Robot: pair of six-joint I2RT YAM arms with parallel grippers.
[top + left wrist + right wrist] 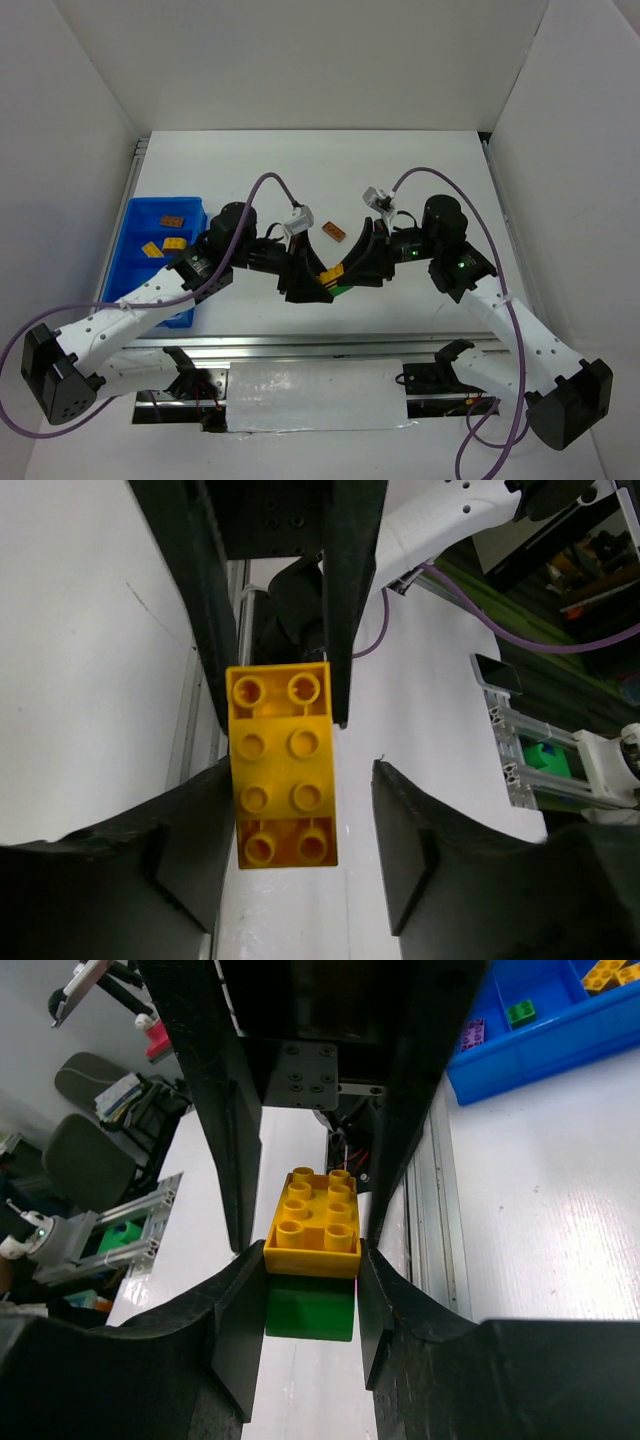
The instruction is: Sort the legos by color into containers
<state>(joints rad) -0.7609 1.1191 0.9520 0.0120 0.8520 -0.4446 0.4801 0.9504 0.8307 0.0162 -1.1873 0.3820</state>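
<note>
We count one blue tray (143, 215), two tools and eight legos: three yellow, two brown-orange, two green and one purple.

The tray sits at 9 o'clock on the bench (420, 180). From above, it holds a brown-orange tray brick (173, 219) at its 12 o'clock end. Just toward 6 o'clock of that lie a first yellow tray brick (173, 242) and a second yellow tray brick (152, 250). The left arm covers the rest of the tray in that view. The right wrist view shows more of the tray's row: a purple brick (472, 1033) and, at its 2 o'clock, a green tray brick (519, 1012).

Next comes the left tool (300, 810), near the middle of the bench. Its fingers are spread and stand on either side of the held yellow brick (280, 765). In its own wrist view the brick lies close against the 9 o'clock finger, with a clear gap at 3 o'clock.

The right tool (310, 1260) meets it head-on from 3 o'clock. Its fingers are partly open, pinching the held yellow brick. That brick is stacked on a lower green brick (310, 1310), which is also between the pads.

A loose brown-orange brick (334, 232) lies on the bench at 12 o'clock of the pinched pair, apart from both tools.
</note>
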